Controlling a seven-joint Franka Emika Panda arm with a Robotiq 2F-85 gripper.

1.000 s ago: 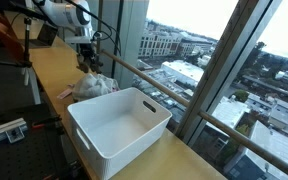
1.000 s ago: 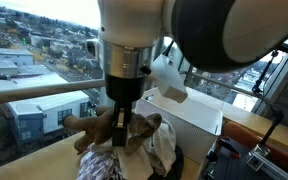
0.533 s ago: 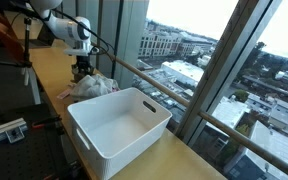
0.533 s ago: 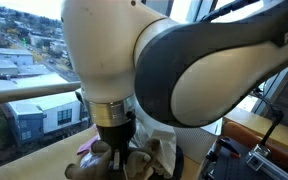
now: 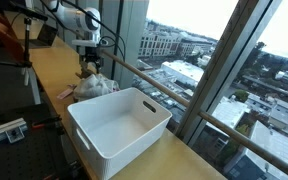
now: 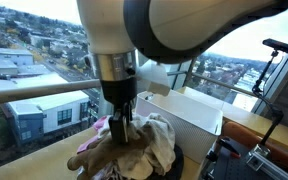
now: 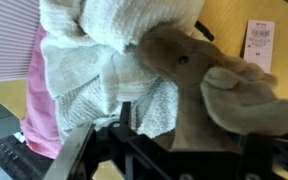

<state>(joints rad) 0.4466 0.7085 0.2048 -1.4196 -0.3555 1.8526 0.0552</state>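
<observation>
The end effector (image 6: pixel 122 130) points down at a slant into a heap of soft things on the wooden tabletop (image 5: pixel 44 70). A brown soft toy (image 7: pixel 199 85) lies right under it, and the wrist view shows its face and one floppy ear. The toy fills the space between the two fingers. One dark finger (image 7: pixel 130 115) pushes against a white towel (image 7: pixel 109 75) just beside the toy. The fingers have not closed on the toy and only stand around it. Coming in from above looks like a good way to me, since the toy is on top of the heap and nothing is in the way there. A pink cloth (image 7: pixel 39 100) pokes out from under the towel. A paper tag (image 7: pixel 259 45) lies flat on the tabletop, apart from the heap. A white bin (image 5: pixel 119 125) stands near the heap with its open side up. All of it sits beside a big window (image 5: pixel 184 40) high over a town
</observation>
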